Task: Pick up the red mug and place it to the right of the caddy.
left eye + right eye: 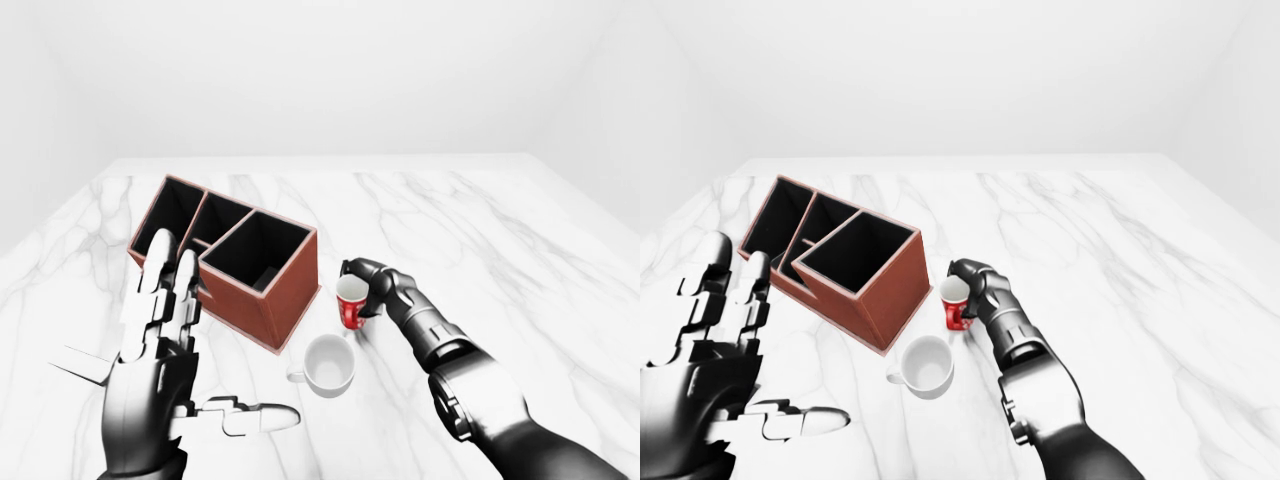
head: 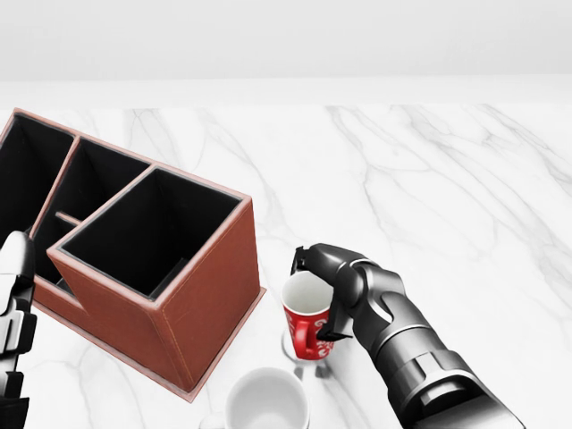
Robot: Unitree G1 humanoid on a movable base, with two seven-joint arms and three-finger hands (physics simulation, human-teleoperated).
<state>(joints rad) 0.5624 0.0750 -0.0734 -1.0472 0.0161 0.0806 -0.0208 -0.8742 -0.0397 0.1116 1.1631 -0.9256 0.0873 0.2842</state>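
At the far left of the left-eye view, the left hand (image 1: 160, 385) is raised well off the table, its fingers spread flat and its thumb sticking out toward the right; it holds nothing and touches nothing. In the head view only a sliver of it shows at the left edge.

Next comes the caddy (image 2: 134, 250), a brown box with black-lined compartments, standing on the white marble table (image 2: 447, 179). It sits at an angle, one corner pointing toward the bottom of the head view. Its compartments look empty from here, apart from a low divider in the middle one.

Below the caddy's lower right corner, near the bottom edge of the head view, stands a white mug (image 2: 266, 400), upright, its handle pointing left in the left-eye view.

Just to the right of the caddy's right wall is the red mug (image 2: 307, 322), upright with its white inside showing. Its base is close to the table with a small shadow beneath; whether it touches is hard to tell. The right hand (image 2: 335, 295) is wrapped around it from the right, fingers curled over the rim and down the side, gripping it. The dark forearm runs down to the bottom right corner.
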